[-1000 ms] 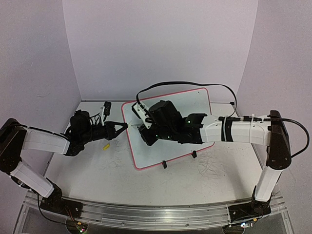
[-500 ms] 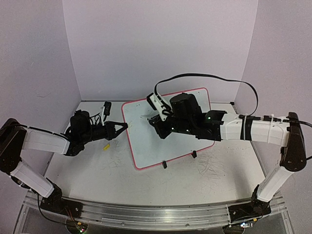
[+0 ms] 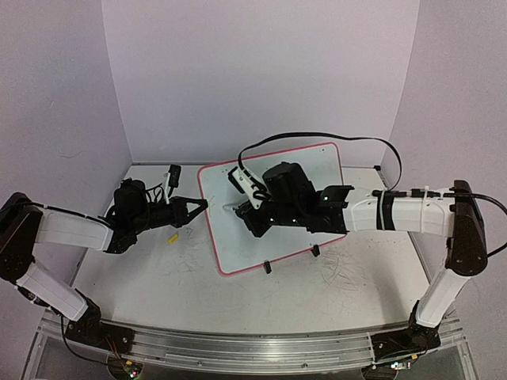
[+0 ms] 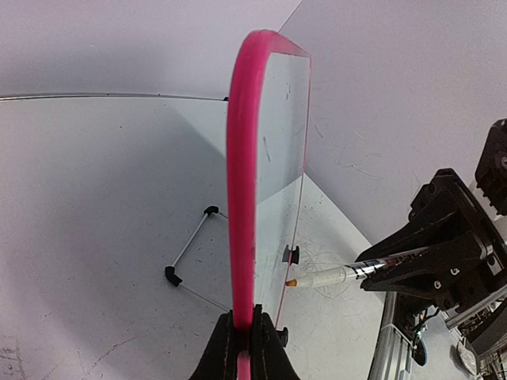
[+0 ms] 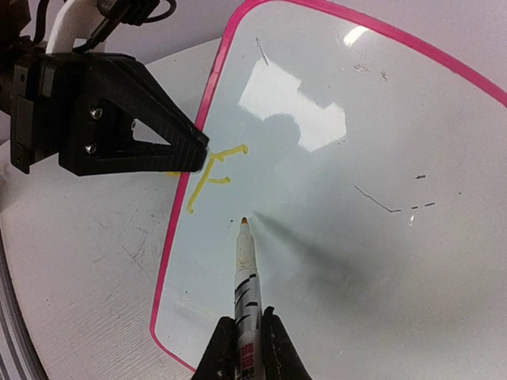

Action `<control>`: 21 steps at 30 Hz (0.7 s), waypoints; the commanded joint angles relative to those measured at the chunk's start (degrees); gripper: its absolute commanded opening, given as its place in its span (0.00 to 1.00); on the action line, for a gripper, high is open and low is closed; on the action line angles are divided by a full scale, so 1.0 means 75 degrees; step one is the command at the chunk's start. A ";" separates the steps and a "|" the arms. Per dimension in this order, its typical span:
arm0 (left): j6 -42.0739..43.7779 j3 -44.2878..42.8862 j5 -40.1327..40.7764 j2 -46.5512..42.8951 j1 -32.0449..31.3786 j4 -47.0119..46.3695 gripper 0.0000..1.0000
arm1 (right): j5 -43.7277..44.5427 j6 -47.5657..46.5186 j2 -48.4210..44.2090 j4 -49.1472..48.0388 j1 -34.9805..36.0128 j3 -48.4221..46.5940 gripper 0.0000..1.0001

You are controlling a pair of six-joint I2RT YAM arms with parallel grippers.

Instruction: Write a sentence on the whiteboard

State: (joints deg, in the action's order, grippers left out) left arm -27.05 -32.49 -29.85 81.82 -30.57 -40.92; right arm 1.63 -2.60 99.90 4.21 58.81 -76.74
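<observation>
**Board pinned, one letter written**

The whiteboard (image 5: pixel 380 158) stands propped on the surface (image 3: pixel 198 277). The left gripper (image 4: pixel 242 332) is clenched on its left rim, likely to steady it against writing pressure. The right gripper (image 5: pixel 247 336) grasps a marker (image 5: pixel 245 273). Its tip points at the board face just below the one yellow letter beside that rim.

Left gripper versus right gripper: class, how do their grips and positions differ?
The left gripper clamps the whiteboard's pink rim; the right gripper clamps a marker. The left gripper sits at the board's edge; the right gripper faces its surface, marker tip near the yellow strokes. Both are black and shut.
</observation>
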 commanded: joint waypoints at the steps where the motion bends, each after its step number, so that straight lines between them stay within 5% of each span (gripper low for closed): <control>1: 0.0107 -0.0044 -0.0035 -0.0264 -0.0003 -0.0125 0.00 | -0.0037 -0.0061 0.0054 -0.0081 0.0042 -0.0379 0.00; 21: 0.0122 -0.0102 -0.0066 -0.0226 -0.0003 -0.0118 0.00 | 0.0221 -0.0066 0.0152 -0.0046 0.0109 -0.0510 0.00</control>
State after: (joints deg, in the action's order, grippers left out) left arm -27.03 -32.49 -29.87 81.73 -30.57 -40.91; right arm 1.72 -3.05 100.87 4.40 59.31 -78.46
